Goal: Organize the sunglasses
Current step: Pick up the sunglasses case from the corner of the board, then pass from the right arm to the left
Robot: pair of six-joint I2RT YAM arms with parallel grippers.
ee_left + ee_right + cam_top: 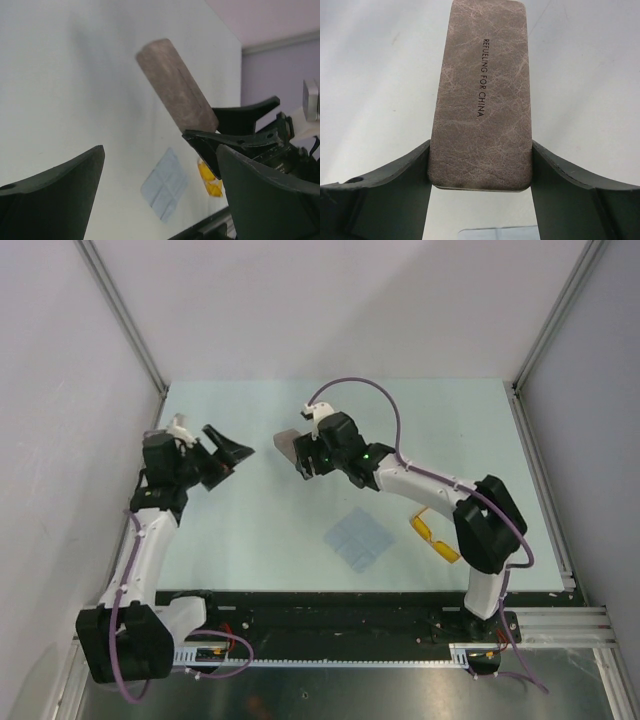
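Right pincer (480,172) clenched across the narrow width of the grey-beige case (482,90), which projects forward past its fingertips and appears held clear of the table (450,430); judged a presenting grip, offering the free end to the left pincer (224,458), which faces it with jaws spread wide and nothing between them. The sunglasses (435,537) lie on the table well behind the right pincer, beside that arm's elbow, untouched; the pale blue cloth (358,538) lies behind the pincer too, nearer. Bare table separates the two pincers; the sunglasses sit near the right table edge, leaving little room there
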